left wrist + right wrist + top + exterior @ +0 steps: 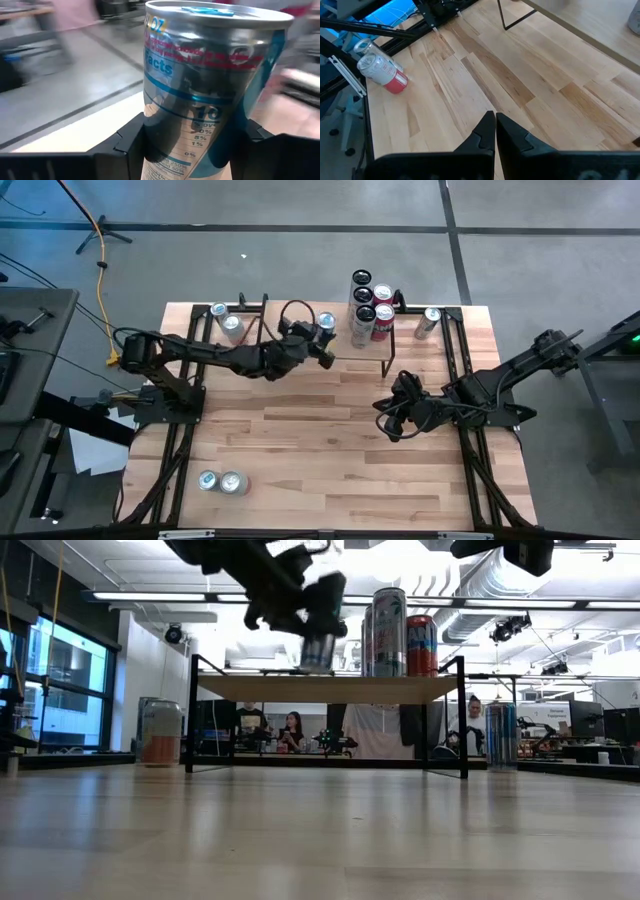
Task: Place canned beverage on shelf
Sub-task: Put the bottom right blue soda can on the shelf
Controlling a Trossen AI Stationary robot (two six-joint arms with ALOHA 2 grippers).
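My left gripper is clamped on a silver-and-blue can, one dark finger pressed to each side of it. In the low view the can stands upright with its base at the top of the shelf; whether it touches the plank I cannot tell. Just beside my gripper, further along the shelf, five more cans stand in a tight cluster, the red ones farthest from me. Behind my gripper, two cans stand on the bench near its far corner. Another can lies past the shelf's far end. A pair of cans lies well apart from me by the near edge. My right gripper waits with its fingers pressed together, high over bare bench. People sit in the room beyond.
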